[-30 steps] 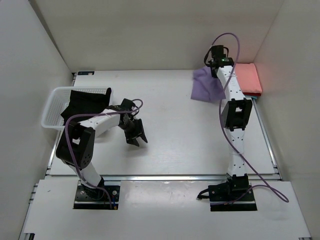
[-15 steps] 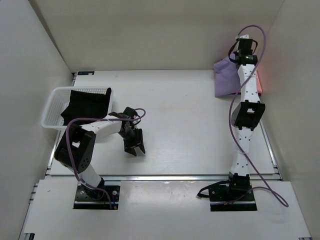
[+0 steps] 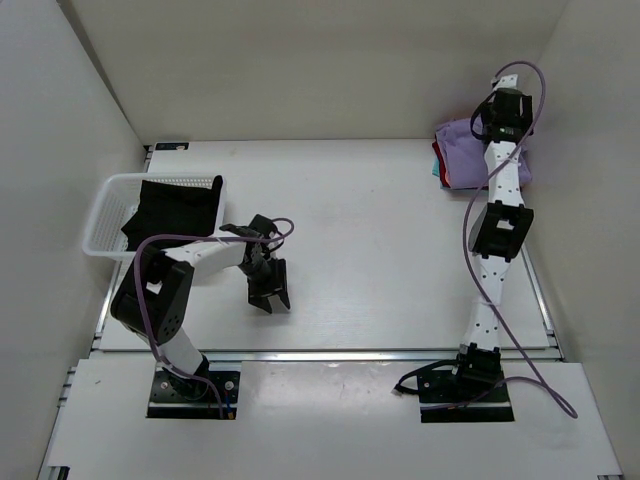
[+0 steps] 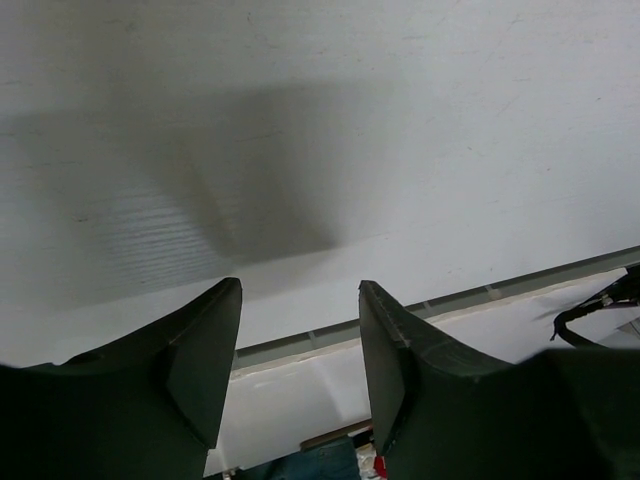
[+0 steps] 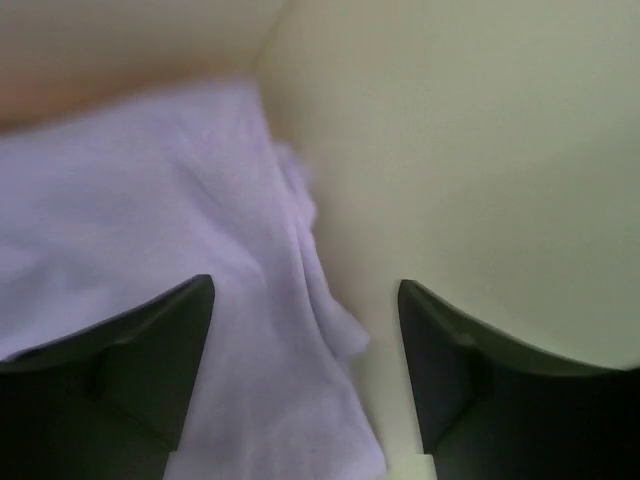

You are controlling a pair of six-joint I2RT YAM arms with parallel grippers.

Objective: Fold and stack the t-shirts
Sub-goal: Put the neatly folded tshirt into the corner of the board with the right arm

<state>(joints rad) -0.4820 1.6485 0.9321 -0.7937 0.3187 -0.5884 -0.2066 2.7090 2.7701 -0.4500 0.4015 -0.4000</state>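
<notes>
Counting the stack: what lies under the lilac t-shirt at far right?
Beneath the lilac t-shirt, edges of a salmon-pink t-shirt, a red t-shirt and a teal t-shirt show at its left; the rest is covered.

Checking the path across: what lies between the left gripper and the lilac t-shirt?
Only bare table between left gripper and lilac t-shirt, in the top view.
</notes>
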